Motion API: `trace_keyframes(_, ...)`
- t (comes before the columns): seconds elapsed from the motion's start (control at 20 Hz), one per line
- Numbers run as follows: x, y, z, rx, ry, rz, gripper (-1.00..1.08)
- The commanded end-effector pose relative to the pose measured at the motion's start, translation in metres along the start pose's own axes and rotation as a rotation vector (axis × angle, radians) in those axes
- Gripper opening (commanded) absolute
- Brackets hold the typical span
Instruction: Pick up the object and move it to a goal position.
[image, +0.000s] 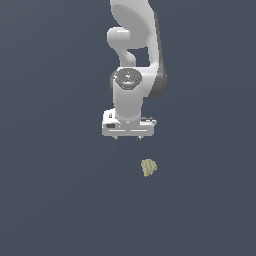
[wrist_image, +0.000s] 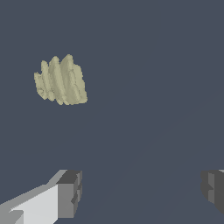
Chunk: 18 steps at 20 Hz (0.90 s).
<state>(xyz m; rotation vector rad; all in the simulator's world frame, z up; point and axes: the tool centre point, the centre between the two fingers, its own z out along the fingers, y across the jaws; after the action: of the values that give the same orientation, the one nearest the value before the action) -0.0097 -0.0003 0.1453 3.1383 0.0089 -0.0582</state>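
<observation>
The object (image: 149, 167) is a small lumpy pale yellow-tan chunk with ridges, lying on the dark grey floor. In the exterior view it lies below the white gripper (image: 128, 137) and a little toward that view's right, apart from it. In the wrist view the object (wrist_image: 61, 80) lies beyond the two fingertips, off to one side of the gap. The gripper (wrist_image: 140, 190) is open, with its grey pads (wrist_image: 70, 192) wide apart and nothing between them.
The white arm (image: 132, 60) rises above the gripper to the top of the exterior view. A plain dark grey floor (image: 60, 200) fills the rest of both views. No goal marker shows.
</observation>
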Motion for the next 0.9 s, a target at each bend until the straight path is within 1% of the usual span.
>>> trace_keyframes(0.0,0.0,0.0,0.0,0.0,0.0,0.0,1.0)
trace_keyframes(0.5,0.001,0.01,0.001,-0.026,-0.015,-0.001,1.0)
trace_keyframes(0.85,0.008,0.003,0.004,-0.025,-0.011,-0.016,1.0)
